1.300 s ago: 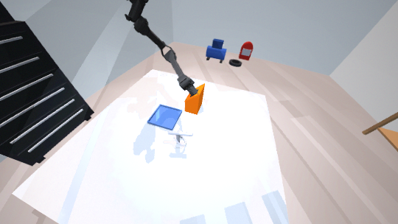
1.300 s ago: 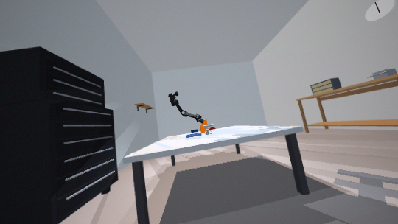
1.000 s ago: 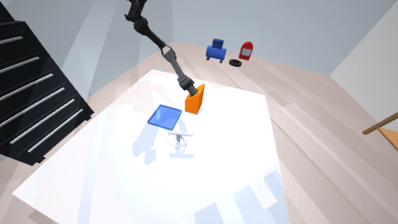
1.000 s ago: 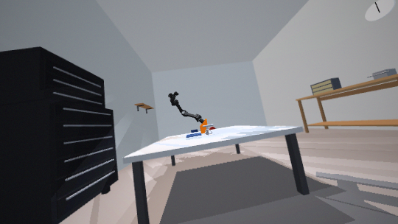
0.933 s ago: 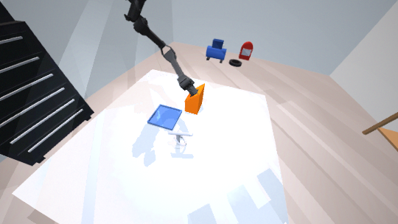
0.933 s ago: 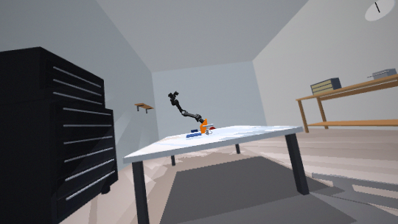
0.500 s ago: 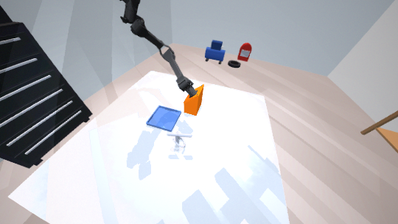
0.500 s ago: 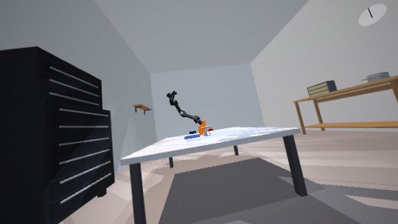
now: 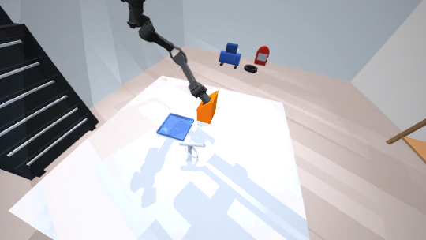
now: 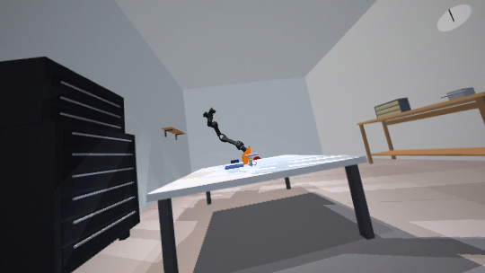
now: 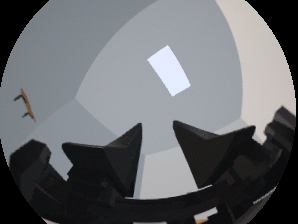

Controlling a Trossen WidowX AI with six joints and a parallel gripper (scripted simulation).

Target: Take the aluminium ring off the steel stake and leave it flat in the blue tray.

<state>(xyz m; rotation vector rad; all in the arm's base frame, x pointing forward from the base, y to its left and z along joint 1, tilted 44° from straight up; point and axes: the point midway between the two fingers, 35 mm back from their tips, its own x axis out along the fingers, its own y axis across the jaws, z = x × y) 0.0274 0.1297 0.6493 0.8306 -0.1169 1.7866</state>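
High above the bench (image 9: 252, 166) (image 10: 256, 177) and its edges, the hand (image 10: 208, 112) (image 11: 157, 124) has open air around it, fingers about half apart, released and touching nothing.

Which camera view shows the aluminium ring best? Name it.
The top view: the ring appears largest there, a pale loop at the stake, though faint against the white table. The exterior view shows it tiny beneath the cross-bar. The wrist view doesn't show it.
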